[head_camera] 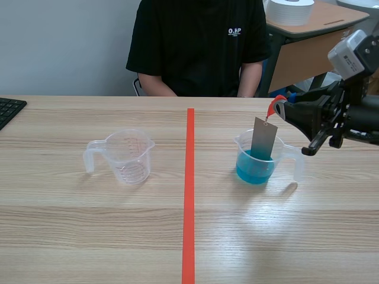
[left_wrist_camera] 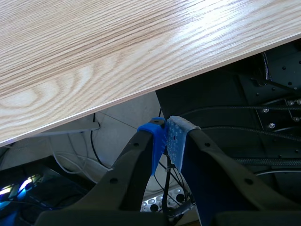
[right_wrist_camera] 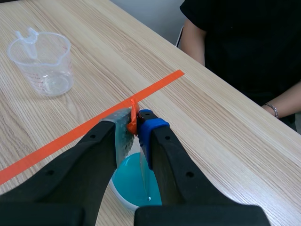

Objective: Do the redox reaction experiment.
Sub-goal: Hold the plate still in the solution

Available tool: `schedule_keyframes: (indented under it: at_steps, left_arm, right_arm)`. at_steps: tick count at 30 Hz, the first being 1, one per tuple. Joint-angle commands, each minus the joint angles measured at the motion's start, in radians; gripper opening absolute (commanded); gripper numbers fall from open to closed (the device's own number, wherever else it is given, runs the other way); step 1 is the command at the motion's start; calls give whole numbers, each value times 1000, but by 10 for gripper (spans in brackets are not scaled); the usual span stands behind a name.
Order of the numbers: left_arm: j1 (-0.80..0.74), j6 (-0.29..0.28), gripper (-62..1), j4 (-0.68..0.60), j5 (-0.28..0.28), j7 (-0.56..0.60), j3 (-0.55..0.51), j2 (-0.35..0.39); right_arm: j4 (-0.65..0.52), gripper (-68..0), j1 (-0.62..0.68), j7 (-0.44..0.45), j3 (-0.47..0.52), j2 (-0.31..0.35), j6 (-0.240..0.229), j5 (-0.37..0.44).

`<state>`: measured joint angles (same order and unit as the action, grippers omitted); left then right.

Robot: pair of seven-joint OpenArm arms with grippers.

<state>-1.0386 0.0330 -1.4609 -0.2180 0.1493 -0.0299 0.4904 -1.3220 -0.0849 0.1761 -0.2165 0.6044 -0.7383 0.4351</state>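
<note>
Right gripper (head_camera: 283,108) pinches the red tab (head_camera: 273,106) of a grey plate (head_camera: 263,137) dipped in a beaker (head_camera: 240,145) of blue liquid (head_camera: 254,172); second beaker (head_camera: 127,157) (graduations illegible) appears empty; left gripper (left_wrist_camera: 165,139) closed on nothing.

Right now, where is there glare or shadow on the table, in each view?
Scene view: glare on the table near the blue-liquid cup, faint shadow under its handle. Left wrist view: bright sheen on the table. Right wrist view: no strong glare.
</note>
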Motion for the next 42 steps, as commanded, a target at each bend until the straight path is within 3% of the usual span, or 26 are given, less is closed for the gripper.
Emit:
schedule_keyframes:
  at_steps: [1,25,42]
  left_arm:
    - [-8,2,-562,-5,-3,10,-6,3]
    - [-8,2,-562,-5,-3,10,-6,3]
    - [-8,2,-562,-5,-3,10,-6,3]
  right_arm:
    - [-13,-660,-18,6,5,16,-7,10]
    - [-56,-660,-9,-19,20,31,-7,29]
    - [-251,-660,61,-122,119,111,-7,206]
